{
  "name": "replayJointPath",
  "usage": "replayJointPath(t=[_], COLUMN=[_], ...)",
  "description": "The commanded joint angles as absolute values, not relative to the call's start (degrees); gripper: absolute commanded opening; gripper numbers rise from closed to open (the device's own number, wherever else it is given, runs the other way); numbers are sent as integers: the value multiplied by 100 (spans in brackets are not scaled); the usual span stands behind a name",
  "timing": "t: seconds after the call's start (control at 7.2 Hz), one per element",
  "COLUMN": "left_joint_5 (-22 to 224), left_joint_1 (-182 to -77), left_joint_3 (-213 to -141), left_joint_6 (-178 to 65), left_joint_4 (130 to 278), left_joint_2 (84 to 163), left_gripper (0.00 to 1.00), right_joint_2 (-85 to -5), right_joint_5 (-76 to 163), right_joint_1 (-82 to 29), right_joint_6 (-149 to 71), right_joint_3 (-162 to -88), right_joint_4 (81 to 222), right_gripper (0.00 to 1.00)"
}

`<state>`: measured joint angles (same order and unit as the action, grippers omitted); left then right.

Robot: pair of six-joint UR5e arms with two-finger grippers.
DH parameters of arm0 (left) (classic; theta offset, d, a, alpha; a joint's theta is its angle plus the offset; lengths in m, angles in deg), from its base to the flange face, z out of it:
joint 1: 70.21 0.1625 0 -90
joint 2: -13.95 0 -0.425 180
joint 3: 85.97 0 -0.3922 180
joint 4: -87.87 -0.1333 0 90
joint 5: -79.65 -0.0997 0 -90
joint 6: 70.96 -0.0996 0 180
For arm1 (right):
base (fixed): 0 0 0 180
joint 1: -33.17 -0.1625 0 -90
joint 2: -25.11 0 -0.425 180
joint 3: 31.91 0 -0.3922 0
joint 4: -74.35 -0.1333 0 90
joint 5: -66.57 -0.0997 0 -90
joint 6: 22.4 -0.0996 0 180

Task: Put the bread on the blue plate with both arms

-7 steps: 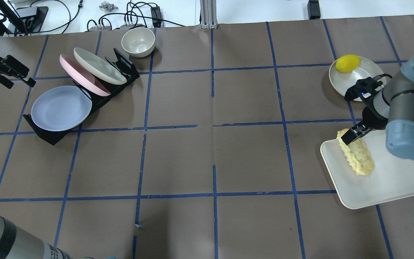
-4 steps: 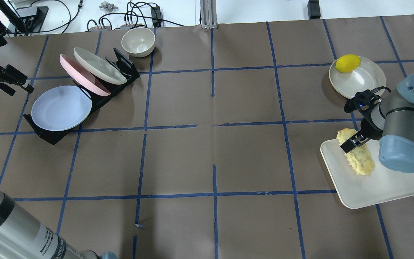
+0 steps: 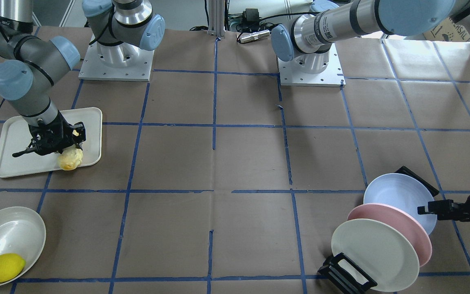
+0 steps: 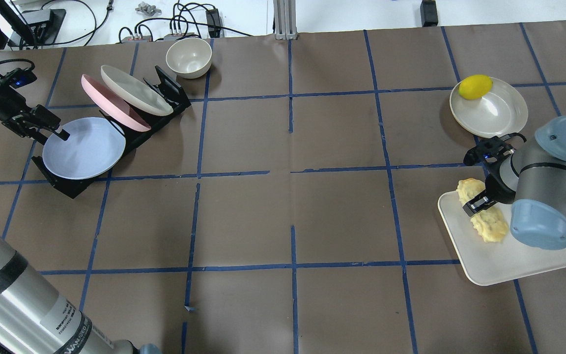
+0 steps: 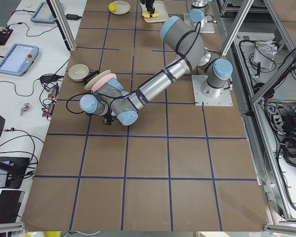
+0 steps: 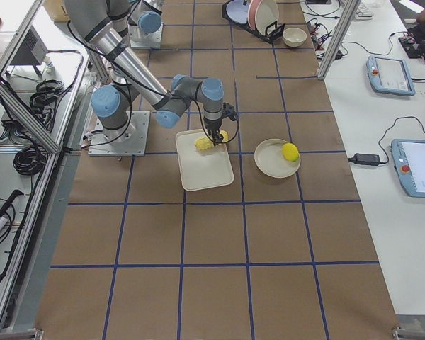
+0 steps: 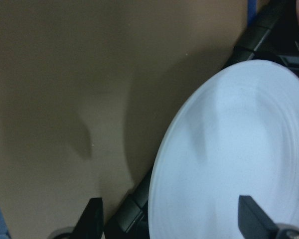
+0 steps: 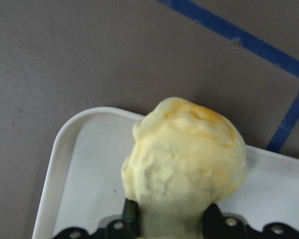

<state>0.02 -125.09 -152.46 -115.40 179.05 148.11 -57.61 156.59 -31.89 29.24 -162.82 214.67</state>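
Observation:
The bread [image 4: 490,225] lies on a white tray [image 4: 523,260] at the right; it also shows in the front view [image 3: 70,159]. My right gripper [image 4: 474,202] is down over its far end. In the right wrist view the fingers press both sides of the bread [image 8: 184,149]. The blue plate [image 4: 84,150] leans in a black rack [image 4: 67,187] at the left. My left gripper [image 4: 49,133] is open at the plate's upper left rim. The left wrist view shows the rim [image 7: 162,164] between the fingertips [image 7: 94,216].
A pink plate [image 4: 111,103] and a cream-white plate [image 4: 135,90] stand in the same rack behind the blue one. A cream bowl [image 4: 188,56] sits beyond the rack. A lemon [image 4: 475,86] lies on a cream plate [image 4: 496,110] beyond the tray.
My left gripper has moved right, up to the blue plate's rim. My right arm has come down and toward the table's near edge, closing onto the bread, which shifted slightly.

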Motion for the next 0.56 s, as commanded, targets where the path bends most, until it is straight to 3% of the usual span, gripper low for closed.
replayJointPath(t=[0.0, 0.14, 0.42], left_joint_5=[-15, -24, -33], left_joint_1=[-12497, -12523, -12506], left_joint_3=[-15225, -15233, -15216], left_joint_6=[-11491, -11482, -11473], left_joint_4=[17954, 17989, 18025], left_joint_2=[14843, 14782, 14799], left_gripper=[21, 19, 17], right_joint_2=[-6135, -6154, -6233], right_joint_5=[15631, 15631, 15613], right_joint_1=[-3274, -3362, -3766], right_joint_6=[2701, 2674, 2438], right_joint_3=[-15336, -14667, -14152], right_joint_4=[19875, 19097, 18284], right_gripper=[5, 6, 7])
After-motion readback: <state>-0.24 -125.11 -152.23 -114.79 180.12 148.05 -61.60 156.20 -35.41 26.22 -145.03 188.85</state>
